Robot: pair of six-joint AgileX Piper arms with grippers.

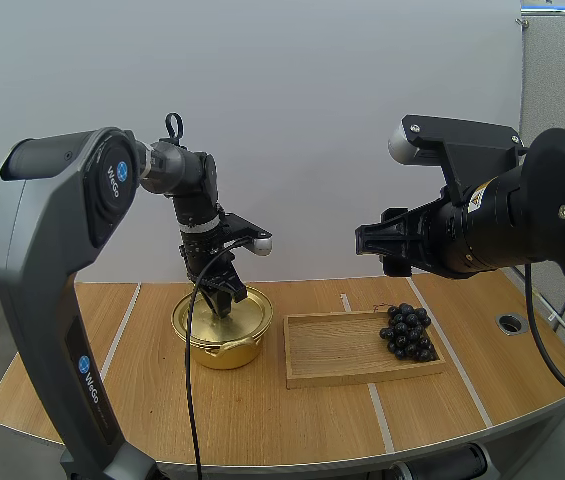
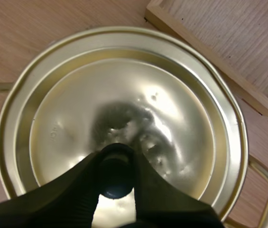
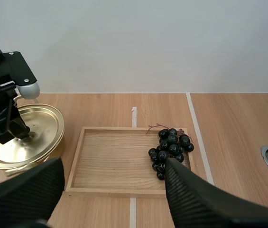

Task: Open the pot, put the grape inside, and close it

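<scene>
Pinching the black knob (image 2: 117, 176) of the lid (image 2: 171, 95) between the left jaws, down on the pot (image 1: 224, 350) beneath them. Holding the right jaws wide apart, high over the grapes (image 3: 171, 145) lying in the wooden tray (image 3: 115, 161).

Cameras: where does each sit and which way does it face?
High view: behind and above the bases, looking forward and down on the table; left arm and right arm show.
Left wrist view: rides the left arm, looking down on the lid; the left jaws pinch the knob.
Right wrist view: rides the right arm, looking over tray and grapes; the right jaws stand apart.
Shared: high and right wrist views both show lid, tray, grapes.
</scene>
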